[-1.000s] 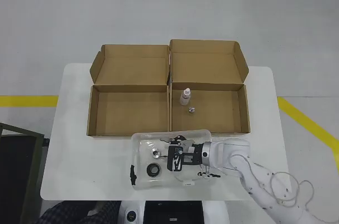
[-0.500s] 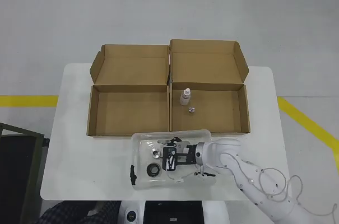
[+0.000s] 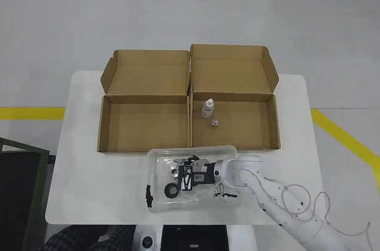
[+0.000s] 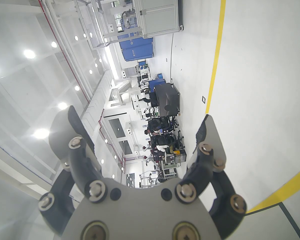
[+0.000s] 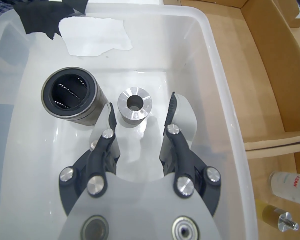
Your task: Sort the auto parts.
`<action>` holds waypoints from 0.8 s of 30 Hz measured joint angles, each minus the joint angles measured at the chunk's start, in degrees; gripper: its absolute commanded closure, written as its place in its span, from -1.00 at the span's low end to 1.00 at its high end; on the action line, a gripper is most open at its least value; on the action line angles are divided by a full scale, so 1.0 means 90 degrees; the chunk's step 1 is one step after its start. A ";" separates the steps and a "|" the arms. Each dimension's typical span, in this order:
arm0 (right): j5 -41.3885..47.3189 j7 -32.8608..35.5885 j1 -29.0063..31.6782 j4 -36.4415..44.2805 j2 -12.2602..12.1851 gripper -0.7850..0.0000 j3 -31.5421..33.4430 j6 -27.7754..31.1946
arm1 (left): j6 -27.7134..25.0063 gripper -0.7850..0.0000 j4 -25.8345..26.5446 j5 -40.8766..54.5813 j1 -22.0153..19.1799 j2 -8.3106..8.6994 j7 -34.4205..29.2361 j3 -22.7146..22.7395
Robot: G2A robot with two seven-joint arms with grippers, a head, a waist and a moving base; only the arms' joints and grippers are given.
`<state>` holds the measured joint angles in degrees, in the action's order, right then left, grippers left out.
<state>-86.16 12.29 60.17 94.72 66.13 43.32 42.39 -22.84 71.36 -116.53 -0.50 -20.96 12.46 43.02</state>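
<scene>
Right gripper [image 5: 141,100] hovering inside bin [image 5: 211,51], jaws spread; steel bushing [image 5: 135,107] standing bore-up just ahead, between tips (linear bearing [image 5: 70,96] sitting alongside).

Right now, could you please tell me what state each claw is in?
Left claw: open, holding nothing.
Right claw: open, holding nothing, straddling the silver bushing in the clear bin.
</scene>
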 measured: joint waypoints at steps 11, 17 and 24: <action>0.0069 -0.0021 -0.0268 -0.0427 0.0175 0.04 -0.0317 -0.0063 | 0.0000 -1.00 0.0000 0.0000 0.0000 0.0000 0.0000 0.0000; 0.0127 -0.0027 -0.0374 -0.0583 0.0248 0.17 -0.0412 -0.0036 | 0.0000 -1.00 0.0000 0.0000 0.0000 0.0000 0.0000 0.0000; 0.0248 -0.0064 -0.0449 -0.0747 0.0310 0.87 -0.0460 0.0049 | 0.0000 -1.00 0.0000 0.0000 0.0000 0.0000 0.0000 0.0000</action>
<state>-83.93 11.71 56.13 88.00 68.92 39.18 42.84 -22.84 71.36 -116.53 -0.50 -20.96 12.46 43.02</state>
